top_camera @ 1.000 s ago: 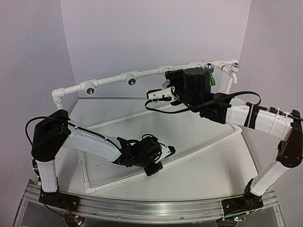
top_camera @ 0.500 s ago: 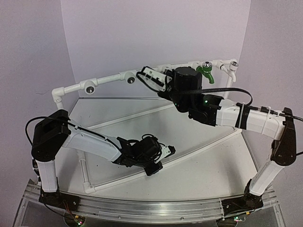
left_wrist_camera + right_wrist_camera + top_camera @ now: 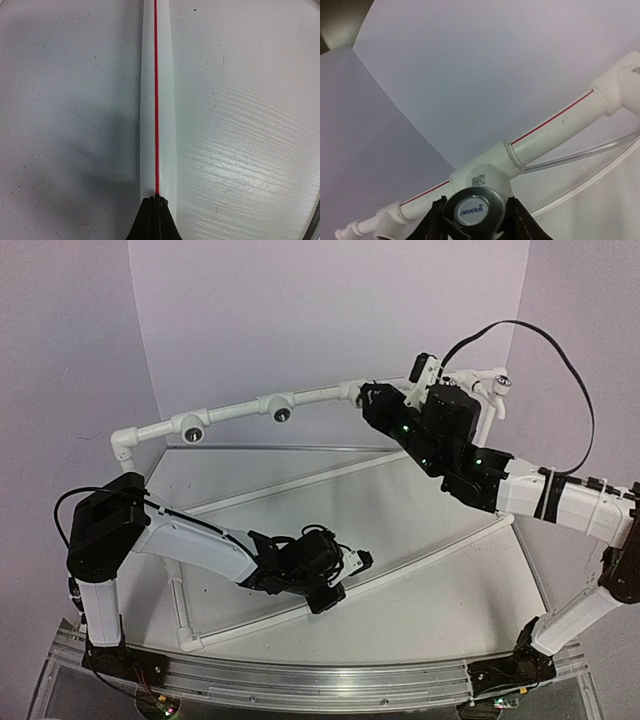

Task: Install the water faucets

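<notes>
Step in hand, as I read it: you are seating the silver faucet (image 3: pixel 472 212) into a fitting of the pipe frame (image 3: pixel 240 408).

Right wrist view: the right claw (image 3: pixel 476 201) is pinching the faucet's round cap, one finger showing on each side of it, low in the centre of the frame. Directly behind the cap a white tee fitting (image 3: pixel 481 179) with a small printed code is sitting on the frame's rail, which is running from lower left to upper right. The cap is hiding the joint, so I cannot tell whether the thread is engaging.

Overhead view: the right arm (image 3: pixel 560 500) is reaching into the upper right and covering that stretch of rail. A white faucet (image 3: pixel 497 390) is hanging at the rail's right end, just beside the arm. A chrome-rimmed socket (image 3: pixel 190 427) and a second socket (image 3: pixel 282 414) are standing open toward the left of the rail.

The left claw (image 3: pixel 156 212) is pressed together with nothing between its fingers, lying low over a red-striped pipe (image 3: pixel 156 100) on the table (image 3: pixel 250 125).

Next move, my judgement: you are needing the faucet's axis square to the fitting, light inward pressure and a wrist turn about that axis. A tilted start is risking cross-threading. Release only once it is sitting firm.
</notes>
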`<action>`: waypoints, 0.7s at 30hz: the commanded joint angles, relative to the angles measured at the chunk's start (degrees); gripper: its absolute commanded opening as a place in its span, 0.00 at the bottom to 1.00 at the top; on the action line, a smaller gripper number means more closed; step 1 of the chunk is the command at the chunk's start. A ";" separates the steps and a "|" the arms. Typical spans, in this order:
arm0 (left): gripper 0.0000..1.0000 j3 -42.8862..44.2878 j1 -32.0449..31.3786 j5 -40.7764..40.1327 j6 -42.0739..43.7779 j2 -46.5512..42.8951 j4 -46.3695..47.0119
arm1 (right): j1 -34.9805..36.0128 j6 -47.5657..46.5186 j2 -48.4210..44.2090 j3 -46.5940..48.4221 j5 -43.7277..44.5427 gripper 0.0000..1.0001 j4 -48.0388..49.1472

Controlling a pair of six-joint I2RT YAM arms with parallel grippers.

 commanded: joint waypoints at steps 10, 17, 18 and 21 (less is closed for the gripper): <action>0.00 -2.84 -0.60 3.75 -0.18 4.99 -12.80 | 0.60 -20.86 -11.48 -2.67 -4.41 0.88 -5.51; 0.00 -2.59 -0.63 3.92 0.32 5.24 -12.82 | 1.86 -73.34 -10.92 10.80 -22.06 0.98 -39.35; 0.00 -2.58 -0.62 3.89 0.24 5.29 -12.82 | 2.16 -79.56 -11.87 10.70 -21.90 0.98 -39.97; 0.00 -2.65 -0.60 3.64 0.06 5.21 -12.76 | 2.45 -94.78 -14.77 10.14 -23.43 0.98 -40.17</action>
